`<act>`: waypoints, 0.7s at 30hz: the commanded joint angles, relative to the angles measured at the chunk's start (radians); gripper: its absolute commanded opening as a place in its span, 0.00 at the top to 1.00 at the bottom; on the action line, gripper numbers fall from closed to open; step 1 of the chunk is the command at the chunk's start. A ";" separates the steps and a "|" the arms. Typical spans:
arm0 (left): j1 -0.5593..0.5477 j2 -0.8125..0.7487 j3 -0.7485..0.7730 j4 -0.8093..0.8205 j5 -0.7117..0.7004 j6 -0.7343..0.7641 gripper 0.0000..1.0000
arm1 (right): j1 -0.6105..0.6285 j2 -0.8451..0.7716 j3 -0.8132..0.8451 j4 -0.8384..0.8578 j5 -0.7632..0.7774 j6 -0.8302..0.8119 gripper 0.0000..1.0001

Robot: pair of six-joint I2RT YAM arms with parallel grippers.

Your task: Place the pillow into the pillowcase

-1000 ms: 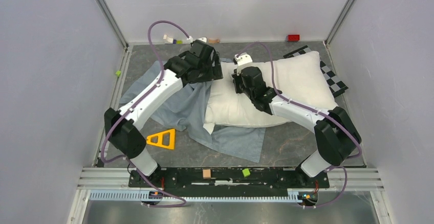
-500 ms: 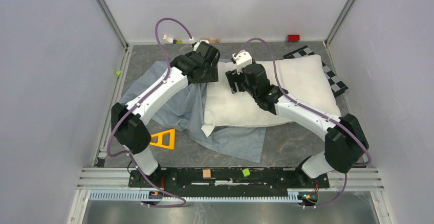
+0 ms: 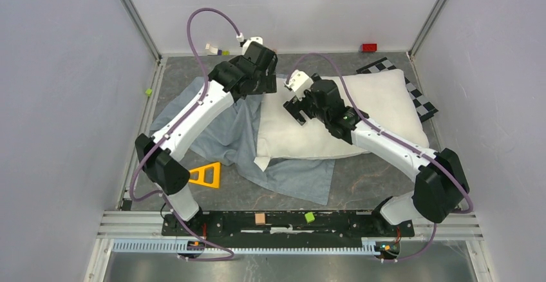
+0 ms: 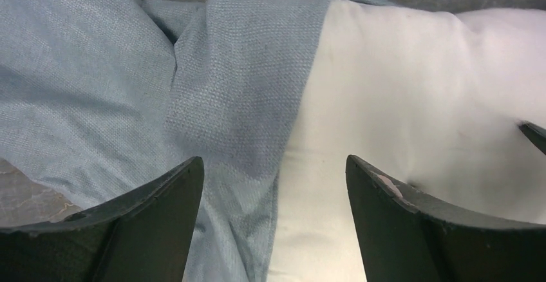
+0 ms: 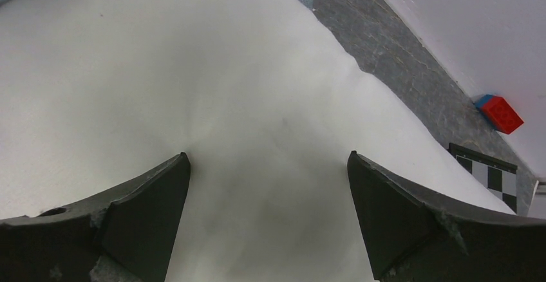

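There is one plump white fabric pillow (image 3: 360, 111) lying flat on the grey tabletop (image 3: 367, 179), right of centre. Its whole upper face is bare, so it is not inside the case.

One wrinkled light blue-grey cloth pillowcase (image 3: 216, 134) is spread to the left of the pillow. Its edge touches the pillow's left end, and a flap reaches under the pillow's near left corner.

I have two end effectors. My left end effector (image 4: 273, 166) hangs over the seam where the pillowcase meets the pillow's left end; its jaws are spread wide and hold nothing. My right end effector (image 5: 267, 159) is above the pillow's far left part, also spread wide and empty, with only white fabric showing between the fingers.

One black-and-white checkered board (image 3: 422, 102) pokes out from under the pillow's right end. One red block (image 3: 369, 47) sits beyond the pillow by the back wall. One orange triangular frame (image 3: 205, 174) lies near-left of the pillow, beside the pillowcase. There are two small green cubes, one (image 3: 148, 92) far to the left of the pillow and one (image 3: 309, 217) on the rail nearer than the pillow, close to one tan cube (image 3: 260, 218).
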 commanded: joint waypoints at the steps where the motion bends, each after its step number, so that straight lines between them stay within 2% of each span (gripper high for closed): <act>1: -0.051 -0.096 0.019 -0.047 -0.037 0.048 0.17 | -0.037 0.030 -0.051 -0.023 -0.091 -0.018 0.03; 5: -0.095 -0.145 -0.133 -0.009 0.018 0.005 0.32 | -0.072 0.014 -0.108 0.046 -0.174 0.049 0.17; 9: -0.112 -0.145 -0.282 0.042 0.043 -0.055 0.40 | -0.079 0.016 -0.107 0.065 -0.186 0.097 0.34; 10: -0.112 -0.146 -0.315 0.063 0.037 -0.068 0.40 | -0.079 0.011 -0.106 0.066 -0.186 0.105 0.35; 11: -0.112 -0.149 -0.339 0.078 0.020 -0.082 0.40 | -0.080 0.002 -0.107 0.069 -0.187 0.112 0.32; 16: -0.109 -0.157 -0.413 0.096 -0.120 -0.112 0.40 | -0.073 -0.106 -0.119 0.060 -0.169 0.099 0.07; 18: -0.107 -0.172 -0.445 0.124 -0.142 -0.119 0.40 | -0.051 -0.167 -0.150 0.077 -0.143 0.085 0.02; 21: -0.095 -0.178 -0.473 0.155 -0.129 -0.122 0.44 | 0.037 -0.246 -0.216 0.131 -0.112 0.047 0.02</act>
